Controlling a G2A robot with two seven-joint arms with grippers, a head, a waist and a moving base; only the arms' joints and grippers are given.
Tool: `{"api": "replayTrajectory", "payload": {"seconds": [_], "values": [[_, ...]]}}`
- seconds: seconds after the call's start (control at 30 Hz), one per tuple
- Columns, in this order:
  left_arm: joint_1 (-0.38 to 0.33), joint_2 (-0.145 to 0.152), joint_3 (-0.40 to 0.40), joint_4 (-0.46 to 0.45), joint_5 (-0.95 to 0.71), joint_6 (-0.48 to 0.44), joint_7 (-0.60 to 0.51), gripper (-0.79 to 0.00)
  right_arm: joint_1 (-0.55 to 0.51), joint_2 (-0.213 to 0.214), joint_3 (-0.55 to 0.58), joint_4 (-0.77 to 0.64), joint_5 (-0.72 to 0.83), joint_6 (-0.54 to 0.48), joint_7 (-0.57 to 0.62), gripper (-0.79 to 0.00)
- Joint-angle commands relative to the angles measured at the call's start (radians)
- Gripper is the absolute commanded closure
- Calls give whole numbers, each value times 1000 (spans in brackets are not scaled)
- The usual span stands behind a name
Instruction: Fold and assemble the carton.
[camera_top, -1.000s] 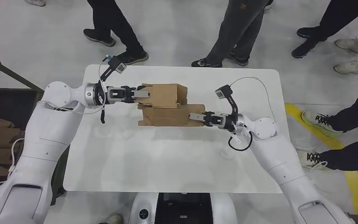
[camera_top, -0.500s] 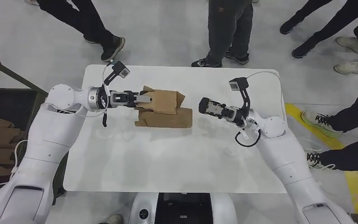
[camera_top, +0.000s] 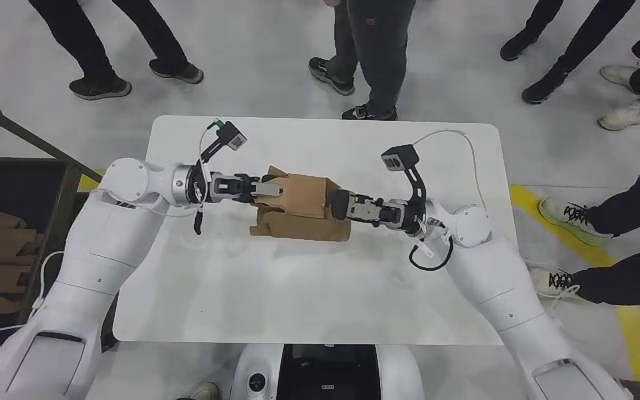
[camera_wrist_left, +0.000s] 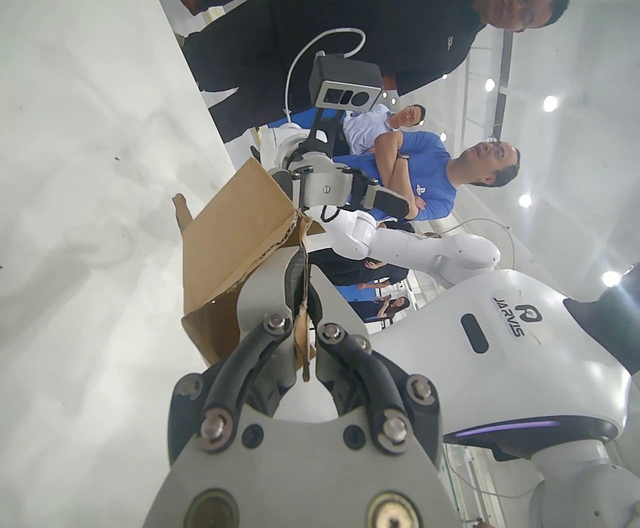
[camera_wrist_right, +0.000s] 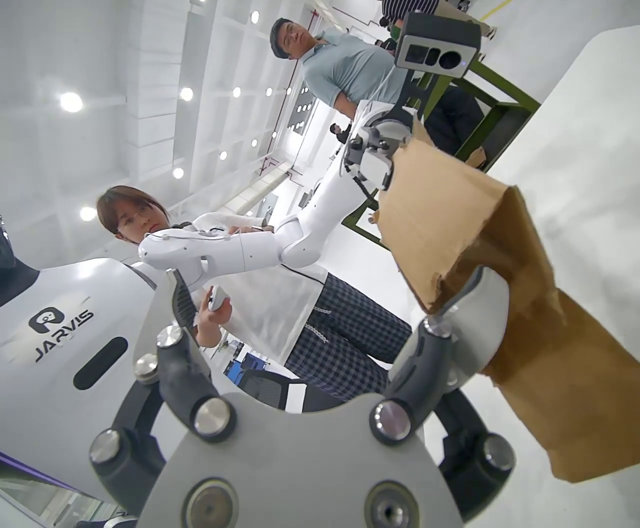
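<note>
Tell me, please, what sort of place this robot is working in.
Likely a robot test hall or lab: a white table on a pale floor, rows of ceiling spotlights, and a green metal frame beside the table.

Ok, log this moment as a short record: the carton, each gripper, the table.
carton: brown cardboard, partly folded, held above the table between the two grippers
left gripper: shut on the edge of a carton flap
right gripper: open, one finger against the carton's opposite end
table: white, carton above its middle
assembly: unfinished, flaps not closed
</note>
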Motion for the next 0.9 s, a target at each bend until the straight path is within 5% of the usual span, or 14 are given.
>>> {"api": "replayTrajectory", "payload": {"seconds": [0.0,0.27,0.63,0.87], "values": [[0,-1,1,-2,-11,3,-7,0,10,-3,-6,19,-7,0,-11,-785],[-1,-5,-3,1,-41,3,-22,0,40,-25,-59,56,36,22,-9,-739],[0,-12,-3,10,-67,12,-39,0,74,-50,-99,108,70,14,-11,-351],[-4,-16,1,12,-64,18,-46,0,89,-58,-106,134,50,18,-10,-209]]}}
